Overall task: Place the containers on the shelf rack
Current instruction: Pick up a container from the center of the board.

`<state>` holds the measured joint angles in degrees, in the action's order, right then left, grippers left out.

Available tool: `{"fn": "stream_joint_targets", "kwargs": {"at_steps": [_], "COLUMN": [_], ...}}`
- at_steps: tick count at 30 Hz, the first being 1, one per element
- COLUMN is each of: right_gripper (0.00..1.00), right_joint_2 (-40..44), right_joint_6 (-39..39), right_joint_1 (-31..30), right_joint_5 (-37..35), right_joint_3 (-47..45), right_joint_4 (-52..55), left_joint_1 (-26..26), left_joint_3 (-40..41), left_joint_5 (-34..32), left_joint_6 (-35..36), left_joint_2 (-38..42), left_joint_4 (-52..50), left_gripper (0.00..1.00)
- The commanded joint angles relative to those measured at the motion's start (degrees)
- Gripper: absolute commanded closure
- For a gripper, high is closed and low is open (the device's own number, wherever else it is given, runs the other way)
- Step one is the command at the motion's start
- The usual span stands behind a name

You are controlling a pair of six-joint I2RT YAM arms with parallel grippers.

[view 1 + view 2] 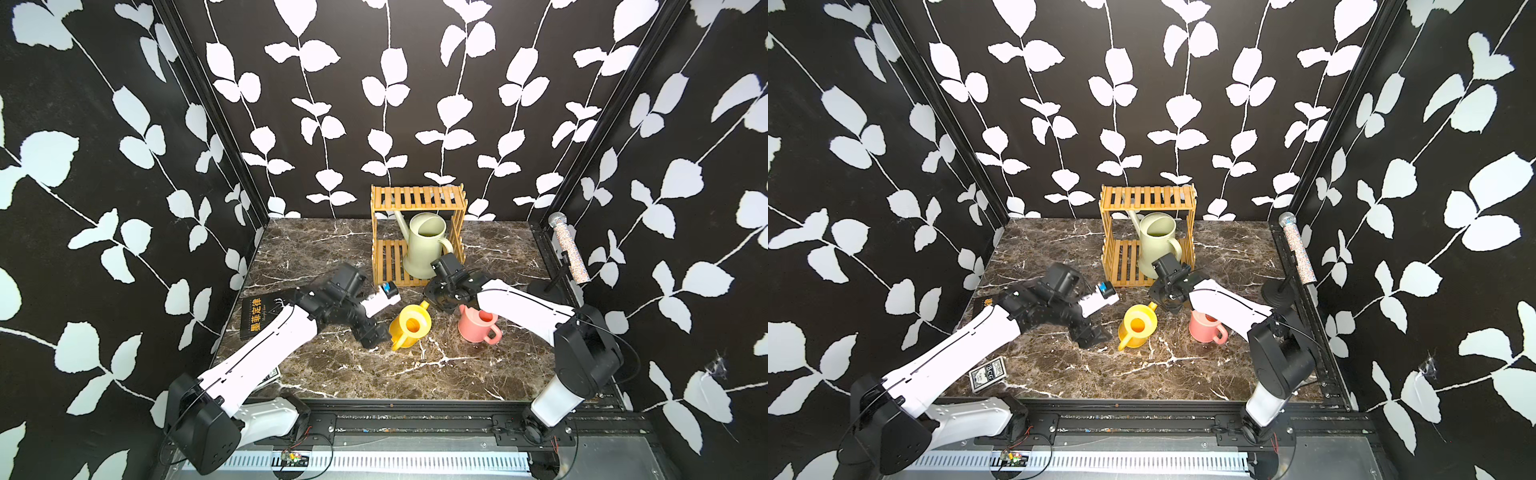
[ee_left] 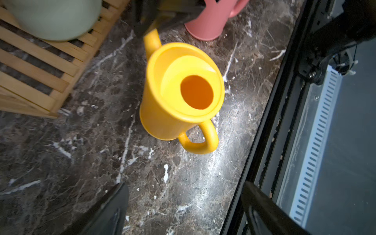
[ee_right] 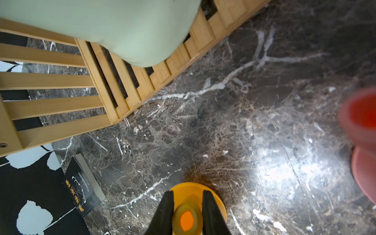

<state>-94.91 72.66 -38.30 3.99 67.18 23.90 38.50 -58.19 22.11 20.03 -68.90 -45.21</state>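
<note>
On the bottom shelf of the small two-tier rack of light brown wooden slats point(image 1: 417, 197), your large sage-green plastic watering can point(image 1: 426, 249) stands upright, its spout rising toward the back left. Your smaller yellow plastic watering can point(image 1: 409, 326) is tipped toward the front over the dark marble-patterned tabletop point(image 1: 332, 249) in front of the rack. The smaller pink plastic watering can point(image 1: 478, 324) stands near it on the right arm's side, apart from it.

Your right gripper point(image 3: 188, 193) pinches the tip of the yellow can's spout, with one black finger on each side in the right wrist view. Your left gripper point(image 2: 185, 184) sits on the yellow can's handle side, jaws spread wide with nothing between them, short of the can. A black book with gold characters point(image 1: 257, 318) lies at the table's left edge, partly hidden by your left arm.
</note>
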Motion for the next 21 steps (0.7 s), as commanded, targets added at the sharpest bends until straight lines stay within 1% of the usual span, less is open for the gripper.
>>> {"fn": "stream_joint_targets", "kwargs": {"at_steps": [1,3,6,7,11,16,19,21], "right_gripper": [0.8,0.78,0.7,0.68,0.61,0.58,0.57,0.56], "right_joint_2": [1.6,1.6,1.0,0.9,1.3,2.5,5.2,7.7], "right_joint_6": [3.5,3.6,3.7,3.8,4.1,2.9,0.3,-3.1], "right_joint_1": [-1.3,-1.8,-1.9,-1.9,-2.0,-2.0,-1.8,-1.5], "right_joint_5": [-4.4,-5.0,-5.0,-4.8,-4.8,-5.3,-7.1,-8.4], "right_joint_3": [-0.2,0.2,0.4,0.5,0.4,1.4,1.9,2.0], "right_joint_4": [-1.6,-1.5,-1.4,-1.5,-1.8,-0.8,1.4,2.5], "left_joint_1": [1.1,1.3,1.3,2.6,3.8,4.4,4.4,4.2], "left_joint_3": [2.6,3.9,5.1,5.2,4.9,5.0,4.8,4.6], "left_joint_5": [-2.5,-3.1,-4.0,-4.0,-3.5,-4.0,-6.4,-8.6], "left_joint_6": [0.4,0.4,0.7,0.4,-0.1,-0.4,0.5,1.6], "left_joint_2": [1.6,1.4,0.1,-0.4,-2.2,-4.1,-3.6,-2.9], "left_joint_4": [2.5,3.8,5.8,6.4,8.2,9.3,9.1,8.6], "left_gripper": [0.11,0.1,0.1,0.1,0.1,0.1,0.09,0.08]}}
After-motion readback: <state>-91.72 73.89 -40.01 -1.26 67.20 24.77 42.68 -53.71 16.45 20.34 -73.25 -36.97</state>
